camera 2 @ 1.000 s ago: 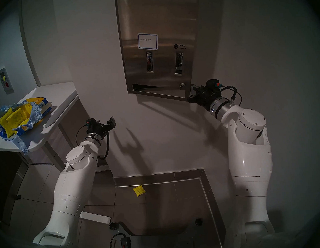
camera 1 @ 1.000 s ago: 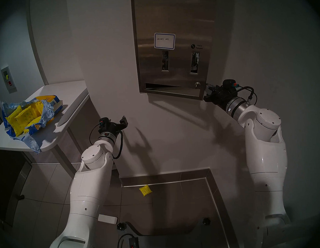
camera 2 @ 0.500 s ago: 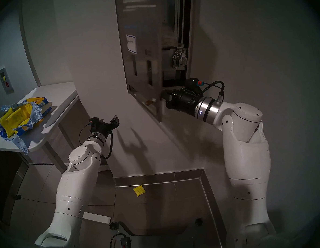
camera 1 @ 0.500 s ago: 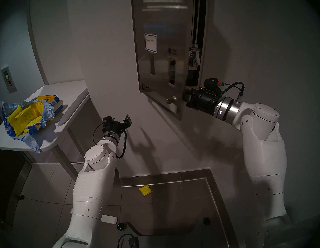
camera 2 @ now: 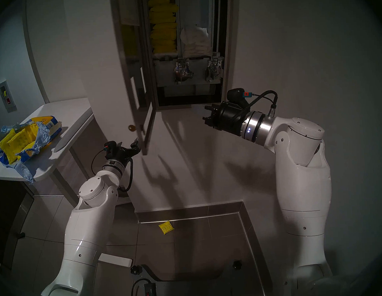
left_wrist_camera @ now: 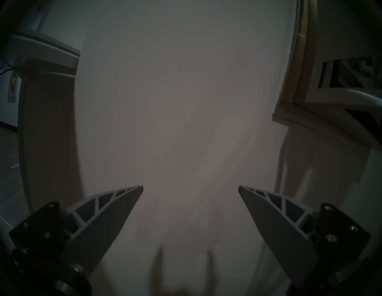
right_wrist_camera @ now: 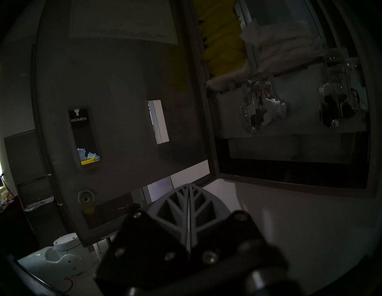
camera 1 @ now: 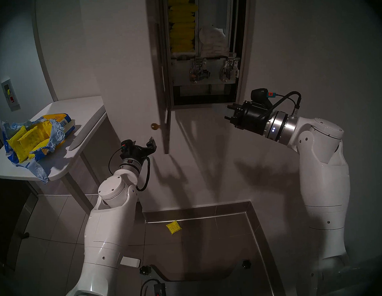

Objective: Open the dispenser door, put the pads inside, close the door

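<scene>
The dispenser door [camera 1: 163,90] stands swung wide open to the left, edge-on to my head view, with a brass key [camera 1: 154,126] in its lock. Its dark inner face [right_wrist_camera: 115,82] fills the left of the right wrist view. Inside, yellow pads [camera 1: 181,26] are stacked in the left column and white pads [camera 1: 212,40] in the right. More yellow pads [camera 1: 28,138] lie in a torn bag on the table, and one [camera 1: 174,228] is on the floor. My right gripper [camera 1: 227,112] hangs shut and empty below the cabinet's right corner. My left gripper [camera 1: 152,144] is open, just left of the door's lower edge.
A white table [camera 1: 83,115] at the left carries the torn blue-and-yellow bag [camera 1: 51,139]. Two chrome mechanisms [camera 1: 198,71] sit under the pad columns. A steel baseboard [camera 1: 257,229] runs along the floor corner. Cables and a box [camera 1: 159,291] lie at my base.
The door went from closed to wide open, swinging out and to the left. My shut right gripper swung the door open by its right edge and is now clear of it. The left arm barely moved.
</scene>
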Controlling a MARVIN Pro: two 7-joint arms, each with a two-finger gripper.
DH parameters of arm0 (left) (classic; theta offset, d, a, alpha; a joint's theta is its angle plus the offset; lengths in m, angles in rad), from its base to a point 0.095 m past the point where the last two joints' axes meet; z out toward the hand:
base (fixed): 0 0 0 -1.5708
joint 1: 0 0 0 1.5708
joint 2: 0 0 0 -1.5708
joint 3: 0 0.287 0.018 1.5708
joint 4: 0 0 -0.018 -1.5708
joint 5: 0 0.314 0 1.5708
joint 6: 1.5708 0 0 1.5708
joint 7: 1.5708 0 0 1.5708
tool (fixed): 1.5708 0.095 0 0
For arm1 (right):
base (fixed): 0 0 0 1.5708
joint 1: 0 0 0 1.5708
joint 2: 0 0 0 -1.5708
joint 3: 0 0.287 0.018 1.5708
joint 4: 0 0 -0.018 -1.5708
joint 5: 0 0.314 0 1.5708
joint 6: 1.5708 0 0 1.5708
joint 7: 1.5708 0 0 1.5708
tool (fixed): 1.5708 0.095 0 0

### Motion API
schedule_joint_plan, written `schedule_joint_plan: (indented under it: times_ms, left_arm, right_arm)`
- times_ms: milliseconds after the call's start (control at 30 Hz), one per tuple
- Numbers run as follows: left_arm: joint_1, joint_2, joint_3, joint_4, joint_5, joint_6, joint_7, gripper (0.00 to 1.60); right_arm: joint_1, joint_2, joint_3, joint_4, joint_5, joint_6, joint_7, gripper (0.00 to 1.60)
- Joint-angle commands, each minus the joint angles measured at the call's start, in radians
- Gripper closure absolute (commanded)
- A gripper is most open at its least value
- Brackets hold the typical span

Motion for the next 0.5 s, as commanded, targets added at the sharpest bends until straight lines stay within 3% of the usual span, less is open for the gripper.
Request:
schedule_joint_plan:
  times_ms: [0, 467]
  left_arm:
    - [-0.003, 0.019, 0.006, -0.026, -0.001, 0.013, -0.025, 0.0]
    - [0.012, 0.036, 0.014, -0.005, -0.007, 0.031, -0.065, 0.0]
  right_arm:
    - [0.104, -0.04, -0.003, -0.003, 0.012, -0.025, -0.026, 1.6]
    - [0.207, -0.119, -0.095, 0.012, 0.041, -0.063, -0.092, 1.6]
